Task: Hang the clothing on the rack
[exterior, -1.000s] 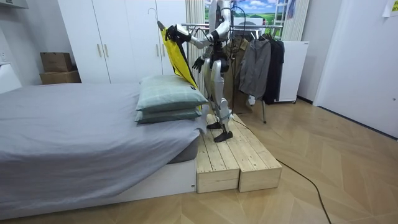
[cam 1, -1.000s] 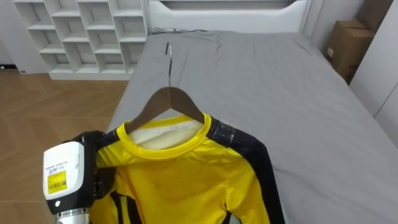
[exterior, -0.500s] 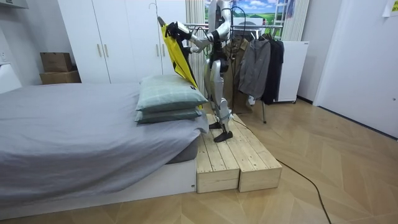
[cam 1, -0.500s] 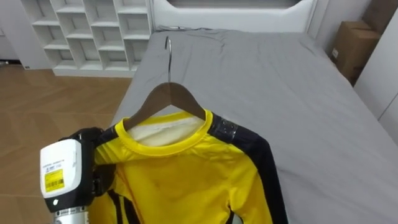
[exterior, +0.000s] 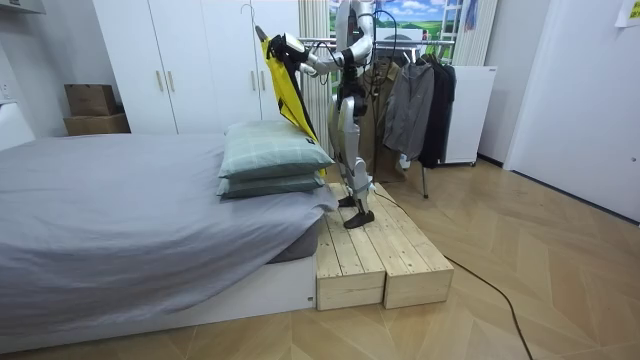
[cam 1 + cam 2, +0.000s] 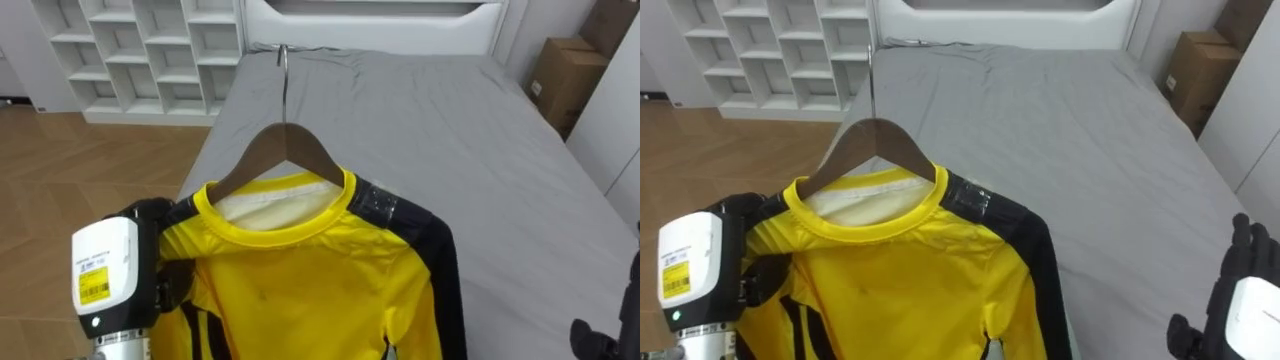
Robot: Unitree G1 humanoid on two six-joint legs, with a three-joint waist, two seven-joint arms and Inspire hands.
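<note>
A yellow shirt (image 6: 300, 280) with black sleeves hangs on a wooden hanger (image 6: 285, 150) whose metal hook (image 6: 284, 75) points up. My left hand (image 6: 160, 250) is shut on the shirt's shoulder over the hanger's left arm and holds it up above the bed. In the right eye view the same shirt (image 6: 890, 280) and left hand (image 6: 745, 255) show. My right hand (image 6: 1245, 270) rises at the lower right with relaxed fingers, holding nothing. In the room view I stand on a wooden platform (image 5: 370, 255) with the shirt (image 5: 280, 85) raised before me.
A grey bed (image 6: 470, 150) stretches ahead with a white headboard (image 6: 370, 20). White cube shelves (image 6: 130, 50) stand at the far left, a cardboard box (image 6: 560, 70) at the right. Behind me a clothes rack (image 5: 415, 95) holds dark garments; pillows (image 5: 272, 158) lie beside the platform.
The hanger and shirt have shifted slightly right and up in the view. My right hand has come into view at the lower right.
</note>
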